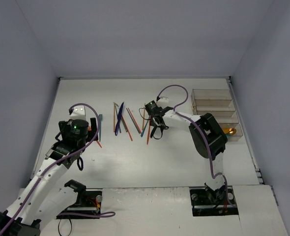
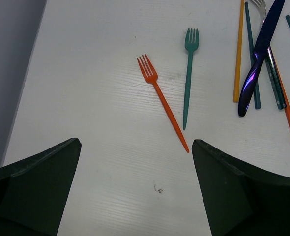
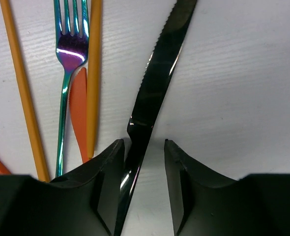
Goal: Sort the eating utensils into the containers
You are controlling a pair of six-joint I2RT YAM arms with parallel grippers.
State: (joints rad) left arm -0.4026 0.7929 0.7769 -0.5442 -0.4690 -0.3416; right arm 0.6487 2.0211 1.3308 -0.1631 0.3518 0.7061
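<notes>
The eating utensils (image 1: 123, 120) lie scattered mid-table. In the right wrist view my right gripper (image 3: 144, 145) straddles the handle of a black serrated knife (image 3: 157, 78) that lies flat. The left finger touches the handle and the right finger stands a little off it, so the jaws are open. An iridescent fork (image 3: 69, 59) and orange chopsticks (image 3: 93, 73) lie just to the left. My left gripper (image 2: 136, 147) hangs wide open above bare table, near an orange fork (image 2: 162, 101) and a teal fork (image 2: 188, 73). The containers (image 1: 211, 98) stand at the far right.
A gold spoon (image 1: 229, 131) lies in the nearest container. A purple-blue knife (image 2: 258, 64) crosses teal and orange chopsticks (image 2: 239, 49) right of the left gripper. Grey walls enclose the table on three sides.
</notes>
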